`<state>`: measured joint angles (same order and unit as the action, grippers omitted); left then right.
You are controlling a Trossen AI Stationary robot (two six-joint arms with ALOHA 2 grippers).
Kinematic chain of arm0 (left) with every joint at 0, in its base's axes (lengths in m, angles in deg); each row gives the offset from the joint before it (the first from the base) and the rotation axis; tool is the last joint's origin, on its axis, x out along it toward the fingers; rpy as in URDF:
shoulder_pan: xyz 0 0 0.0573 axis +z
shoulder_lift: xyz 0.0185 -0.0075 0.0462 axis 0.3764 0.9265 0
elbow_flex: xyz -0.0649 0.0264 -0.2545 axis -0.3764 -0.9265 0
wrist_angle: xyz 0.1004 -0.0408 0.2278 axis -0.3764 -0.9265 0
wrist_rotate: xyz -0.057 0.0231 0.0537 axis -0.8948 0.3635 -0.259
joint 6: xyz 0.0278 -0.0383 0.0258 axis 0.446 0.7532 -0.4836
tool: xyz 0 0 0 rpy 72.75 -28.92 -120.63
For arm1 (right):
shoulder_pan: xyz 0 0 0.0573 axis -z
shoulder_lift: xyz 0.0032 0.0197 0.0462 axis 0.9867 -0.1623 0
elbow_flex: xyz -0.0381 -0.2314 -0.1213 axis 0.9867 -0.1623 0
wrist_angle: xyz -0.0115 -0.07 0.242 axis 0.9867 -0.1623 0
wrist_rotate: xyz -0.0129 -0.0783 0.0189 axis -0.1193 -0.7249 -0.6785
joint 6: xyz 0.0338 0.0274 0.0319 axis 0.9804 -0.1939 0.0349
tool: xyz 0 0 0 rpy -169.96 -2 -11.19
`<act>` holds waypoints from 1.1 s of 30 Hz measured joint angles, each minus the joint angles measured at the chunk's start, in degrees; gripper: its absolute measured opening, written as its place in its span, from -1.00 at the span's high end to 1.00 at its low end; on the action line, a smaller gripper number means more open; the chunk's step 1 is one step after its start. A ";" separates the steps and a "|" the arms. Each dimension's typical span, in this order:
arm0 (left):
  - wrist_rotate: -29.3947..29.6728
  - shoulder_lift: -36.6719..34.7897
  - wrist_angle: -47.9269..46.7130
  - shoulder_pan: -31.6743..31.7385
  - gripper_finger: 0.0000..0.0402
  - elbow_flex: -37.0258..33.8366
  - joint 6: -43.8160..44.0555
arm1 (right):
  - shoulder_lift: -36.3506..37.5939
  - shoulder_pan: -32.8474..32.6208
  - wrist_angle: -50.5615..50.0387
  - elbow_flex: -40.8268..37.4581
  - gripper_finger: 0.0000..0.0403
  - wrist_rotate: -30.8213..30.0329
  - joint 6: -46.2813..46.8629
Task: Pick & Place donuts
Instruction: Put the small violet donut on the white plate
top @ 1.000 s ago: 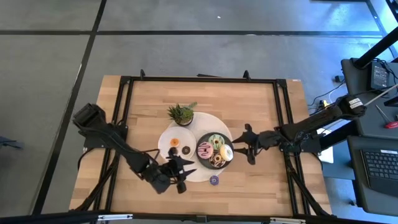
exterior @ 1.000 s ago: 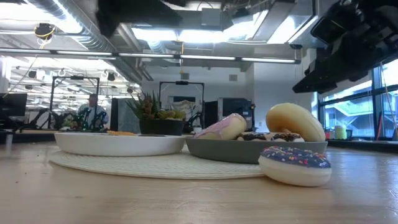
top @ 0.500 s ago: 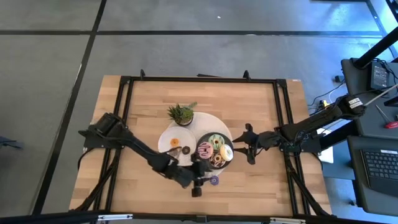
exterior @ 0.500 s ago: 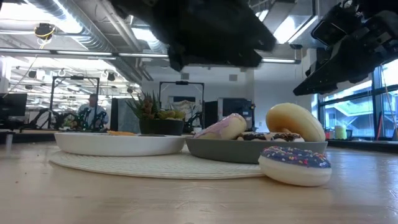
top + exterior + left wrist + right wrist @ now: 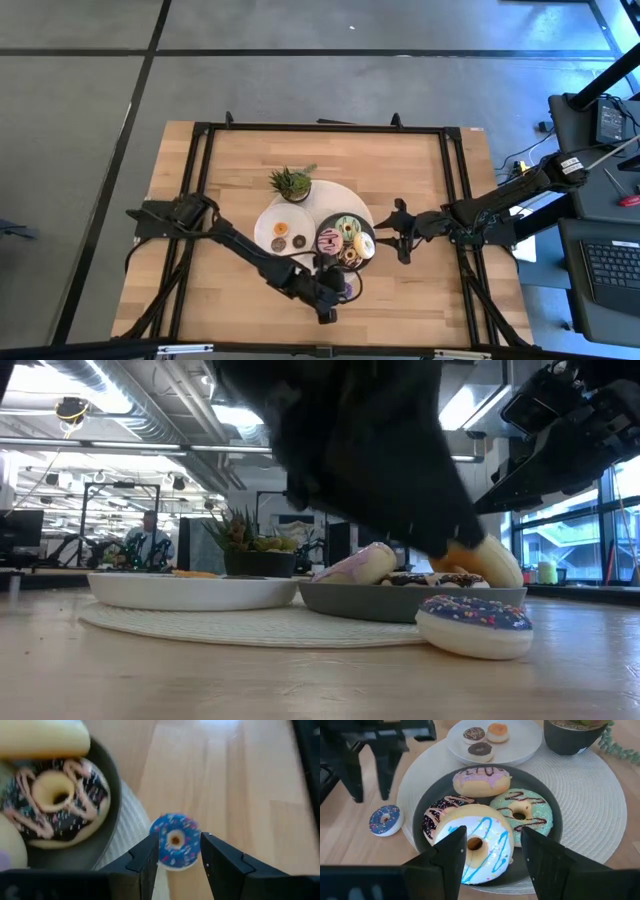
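A mini donut iced blue-purple with sprinkles (image 5: 175,841) lies flat on the wood beside the mat, also seen in the low view (image 5: 473,625). My left gripper (image 5: 179,839) is open and hovers over it, a finger on either side, touching nothing; in the high view the left gripper (image 5: 333,292) covers most of the donut. A dark grey plate (image 5: 420,810) holds pink (image 5: 481,780), green (image 5: 521,810), white (image 5: 474,845) and chocolate (image 5: 437,815) donuts. A white plate (image 5: 525,742) holds three mini donuts. My right gripper (image 5: 398,232) waits open, just right of the grey plate.
Both plates sit on a round woven mat (image 5: 590,800). A potted green plant (image 5: 291,183) stands at the mat's far side. A black frame (image 5: 450,180) rims the table. Bare wood lies left and right of the mat. A person (image 5: 150,535) sits far off in the room.
My left gripper has swung toward the table's right and slightly toward the near edge, from beside the white plate to above the blue-purple mini donut, and has come lower in the low view. The donuts and my right arm have stayed put.
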<state>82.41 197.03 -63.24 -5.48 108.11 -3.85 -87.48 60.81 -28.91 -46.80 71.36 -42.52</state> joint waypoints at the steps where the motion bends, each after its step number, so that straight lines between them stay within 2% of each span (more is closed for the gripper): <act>1: 0.02 0.43 -0.29 0.04 0.30 -0.02 0.28 | 0.00 0.00 -0.03 0.00 0.06 0.00 0.00; 8: 2.19 1.35 -0.54 0.07 0.30 -0.02 1.48 | 0.00 0.01 -0.12 0.00 0.06 0.00 0.05; 21: 2.31 1.52 -0.57 0.15 0.30 -0.01 2.84 | -0.01 0.01 -0.14 0.00 0.07 0.02 0.00; 33: 0.01 4.64 1.80 1.10 0.30 0.02 3.14 | -0.02 -0.01 -0.54 0.00 0.07 0.04 0.00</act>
<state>82.42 201.66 -61.45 -4.38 108.13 -0.71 -87.50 60.80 -29.44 -46.80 71.40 -42.52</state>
